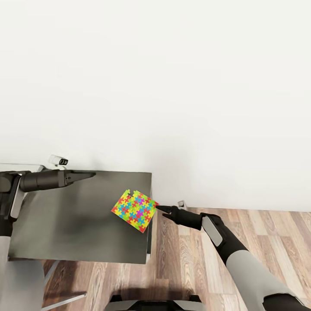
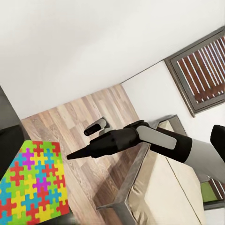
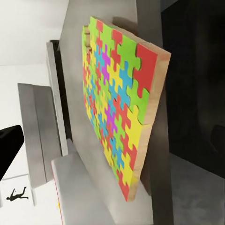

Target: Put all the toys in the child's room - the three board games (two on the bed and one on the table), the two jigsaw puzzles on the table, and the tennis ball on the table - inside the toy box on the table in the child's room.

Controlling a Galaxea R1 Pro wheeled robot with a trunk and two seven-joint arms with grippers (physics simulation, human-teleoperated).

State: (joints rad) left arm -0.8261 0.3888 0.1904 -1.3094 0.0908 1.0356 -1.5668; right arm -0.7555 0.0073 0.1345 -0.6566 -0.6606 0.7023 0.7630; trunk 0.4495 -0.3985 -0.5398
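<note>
Head view: a jigsaw puzzle (image 1: pixel 134 210) with bright yellow, orange, blue, pink and green pieces lies on the dark grey table (image 1: pixel 65 224), close to the table's right edge. One corner of the puzzle pokes out past that edge, over the wood floor (image 1: pixel 242 242). The right gripper (image 1: pixel 158 208) comes in from the floor side with its tip right at the puzzle's corner, and its fingers are spread apart. The left gripper (image 1: pixel 90 175) hangs over the back of the table, well apart from the puzzle, and its fingers are also spread apart. A plain white wall (image 1: pixel 172 86) stands behind the table. Left wrist view: the puzzle (image 2: pixel 33 185) sits at the table's edge, and the right gripper (image 2: pixel 70 156) points its thin dark tip at it, close to the edge but with a small gap. Behind that arm there is a bed (image 2: pixel 164 192) with a beige cover and a dark frame, and a window (image 2: pixel 201 70) with slats on the white wall. Right wrist view: the puzzle (image 3: pixel 115 108) is seen very close, a thick panel with a light wood-coloured side, resting on the grey table (image 3: pixel 108 14). A small black picture of a ball player (image 3: pixel 18 193) hangs on the far wall.
</note>
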